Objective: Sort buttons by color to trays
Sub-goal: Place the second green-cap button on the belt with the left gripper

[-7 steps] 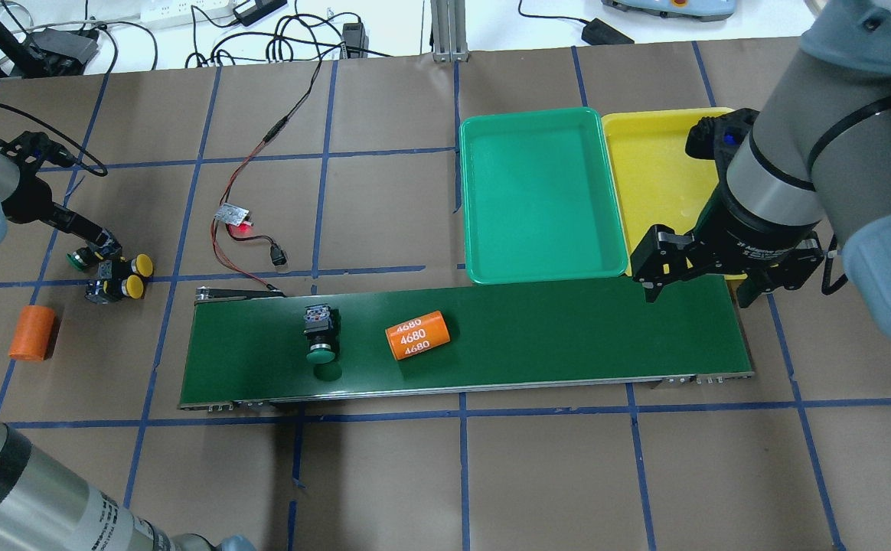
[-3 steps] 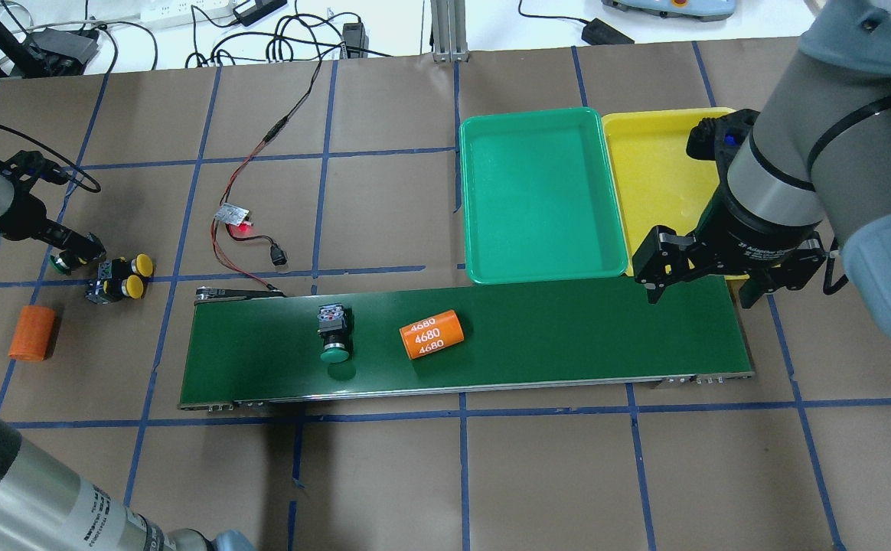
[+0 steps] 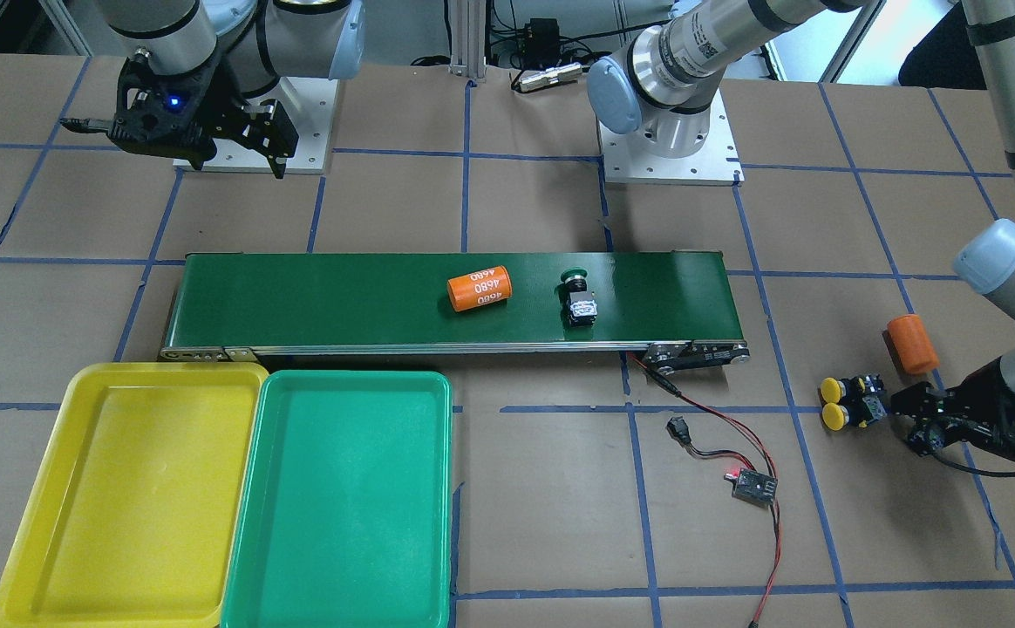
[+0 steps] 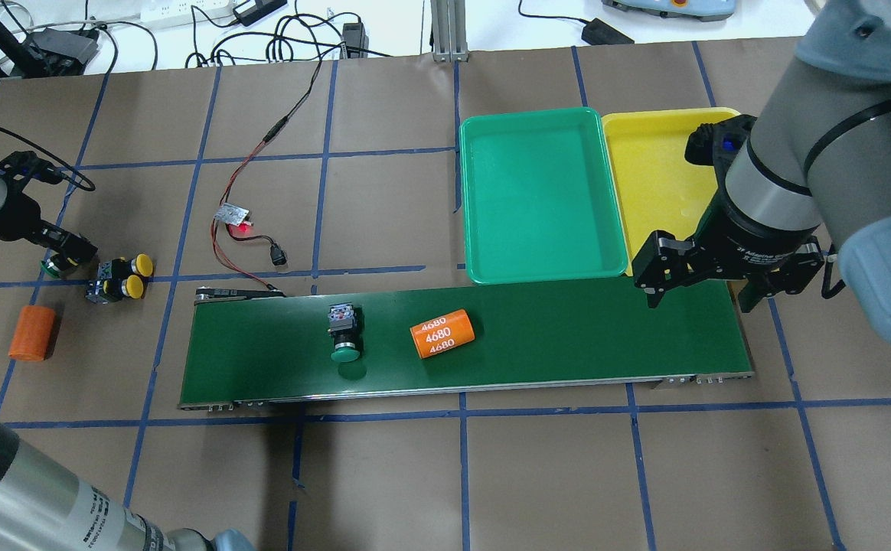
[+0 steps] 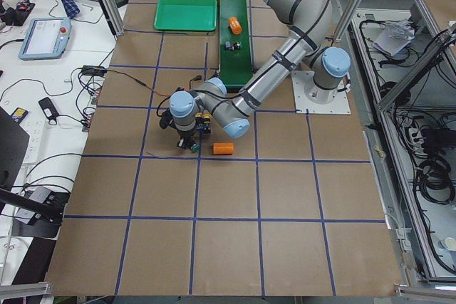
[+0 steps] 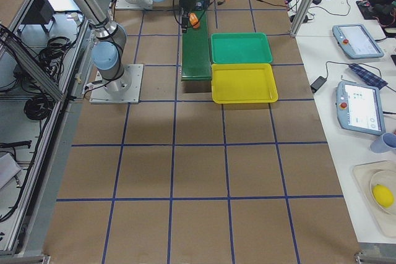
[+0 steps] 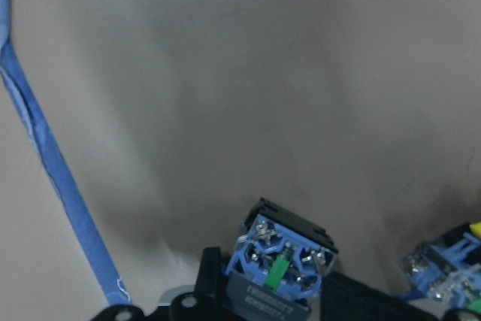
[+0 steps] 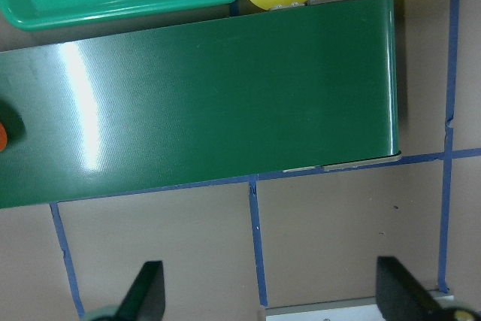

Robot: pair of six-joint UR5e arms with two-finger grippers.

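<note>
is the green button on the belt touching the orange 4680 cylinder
Apart. The overhead view shows a clear strip of bare belt between the green button and the orange cylinder; the front-facing view shows the same gap.

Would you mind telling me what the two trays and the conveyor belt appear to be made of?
The green tray and the yellow tray look like moulded plastic with a smooth gloss: one-piece rounded corners, uniform colour and soft highlights. The conveyor belt seems to be a rubbery or PVC sheet with a semi-gloss finish. It shows a broad light streak and a fine texture, but which material it is cannot be told.
</note>
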